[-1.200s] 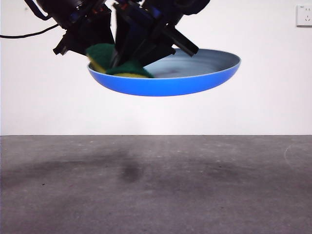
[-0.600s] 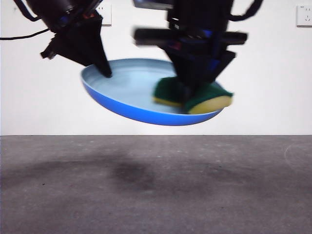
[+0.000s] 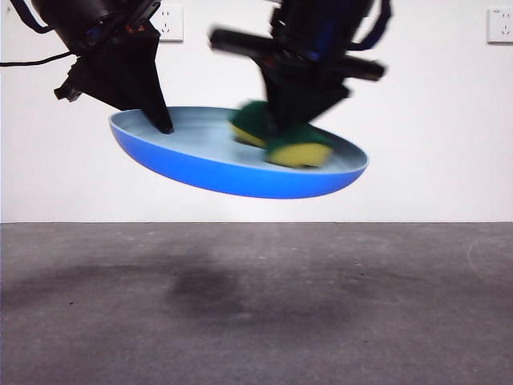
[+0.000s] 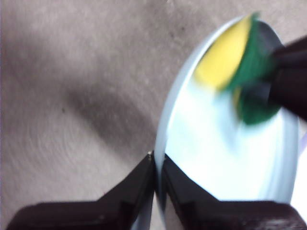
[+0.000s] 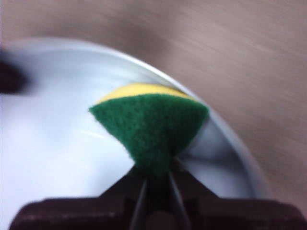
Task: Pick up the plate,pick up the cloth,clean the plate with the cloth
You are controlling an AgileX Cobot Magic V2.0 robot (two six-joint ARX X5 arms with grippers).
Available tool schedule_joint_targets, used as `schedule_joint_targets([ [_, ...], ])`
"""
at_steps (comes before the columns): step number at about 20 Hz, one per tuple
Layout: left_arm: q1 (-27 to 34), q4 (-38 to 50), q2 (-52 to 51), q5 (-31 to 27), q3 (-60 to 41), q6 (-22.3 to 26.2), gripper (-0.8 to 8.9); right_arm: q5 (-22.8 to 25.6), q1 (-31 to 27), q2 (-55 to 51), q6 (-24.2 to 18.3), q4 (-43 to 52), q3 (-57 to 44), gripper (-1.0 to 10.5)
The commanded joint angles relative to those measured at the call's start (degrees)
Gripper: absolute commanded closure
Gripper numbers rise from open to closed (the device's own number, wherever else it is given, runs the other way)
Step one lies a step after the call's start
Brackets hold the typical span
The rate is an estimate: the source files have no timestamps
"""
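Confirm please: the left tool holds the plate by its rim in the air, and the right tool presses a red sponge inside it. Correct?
Not quite. The sponge is yellow with a green layer, not red, as the right wrist view shows. The rest holds: the left tool grips the plate by its rim, and the right tool holds the sponge inside it.

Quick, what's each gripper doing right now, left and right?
Left gripper: shut on the rim of the plate, holding it up off the table.
Right gripper: shut on the sponge, pressing it inside the plate.
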Motion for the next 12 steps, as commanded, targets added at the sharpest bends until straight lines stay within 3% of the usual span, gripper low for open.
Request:
schedule_joint_targets([
  [1, -0.3, 3.0, 0.1, 1.4, 0.2, 1.1, 8.21, -11.4, 1.0, 0.9, 0.2, 1.8, -0.6, 9.6],
  [5, 0.0, 6.6, 0.3, -18.8, 0.2, 1.2, 8.22, -9.7, 2.1, -0.7, 0.1, -2.3, -0.6, 9.6],
  [6, 0.5, 7.4, 0.8, -21.7, 0.1, 1.2, 8.22, -8.4, 2.1, -2.0, 0.1, -3.6, -0.6, 9.6],
  [12, 5.1, 9.4, 9.4, -20.2, 0.1, 1.1, 8.22, -0.1, 2.1, -9.7, 0.1, -11.1, -0.6, 9.6],
])
